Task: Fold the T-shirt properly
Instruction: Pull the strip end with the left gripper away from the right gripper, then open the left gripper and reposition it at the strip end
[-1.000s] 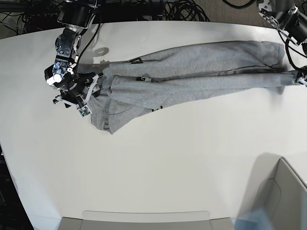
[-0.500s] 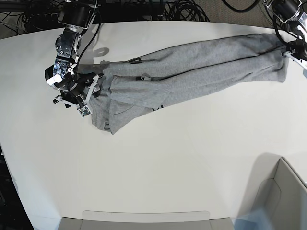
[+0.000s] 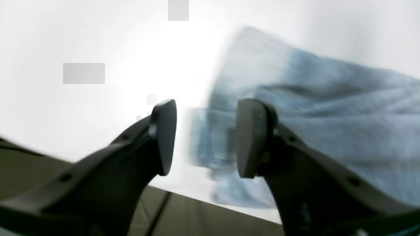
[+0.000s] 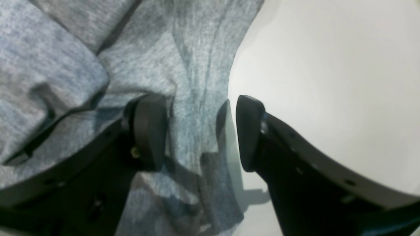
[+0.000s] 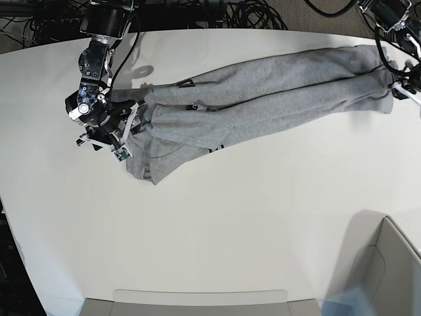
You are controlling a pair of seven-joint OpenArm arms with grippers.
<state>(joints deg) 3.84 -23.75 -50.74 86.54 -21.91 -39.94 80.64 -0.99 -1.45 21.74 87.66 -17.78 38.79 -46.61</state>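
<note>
The light grey T-shirt (image 5: 263,99) lies bunched into a long narrow strip across the back of the white table (image 5: 230,217), with its wider crumpled end at the left. My right gripper (image 5: 125,135) stands open over that left end. In the right wrist view, one of the right gripper's (image 4: 197,134) fingers is over the T-shirt (image 4: 183,65) and the other is over bare table, with the cloth edge between them. My left gripper (image 5: 402,85) is at the strip's right tip. Its jaws (image 3: 206,137) stand apart, with the blurred T-shirt (image 3: 328,124) just beyond them.
A grey bin (image 5: 388,263) sits at the front right corner. A flat grey tray edge (image 5: 197,299) runs along the front. Black cables (image 5: 256,13) lie behind the table's back edge.
My left gripper has opened and let go of the shirt's right end, which swung toward the back and settled on the table. The right gripper has shifted slightly.
</note>
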